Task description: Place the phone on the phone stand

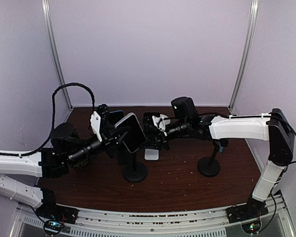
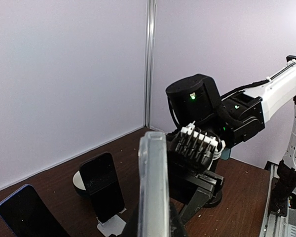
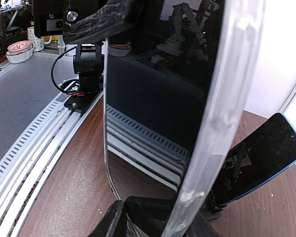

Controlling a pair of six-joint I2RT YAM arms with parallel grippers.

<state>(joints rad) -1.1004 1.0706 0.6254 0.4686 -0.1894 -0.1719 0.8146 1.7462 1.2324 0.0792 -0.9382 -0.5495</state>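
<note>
- Stand (image 1: 134, 173), with a round base, sits near the centre of the table (image 1: 177, 192); a second stand (image 1: 208, 165) is to its right.
- Left gripper (image 1: 116, 139), reaching in from the left, is clamped on the phone (image 1: 133, 131). The phone is tilted at the top of the stand; I cannot tell whether it rests there.
- Right gripper (image 1: 150, 132) straddles the phone's right side; I cannot tell whether its jaws press it.
- Just beyond, a dark phone (image 2: 102, 186) leans in a white holder (image 1: 152, 154).
- Farther left lies a blue phone (image 2: 27, 212).
</note>
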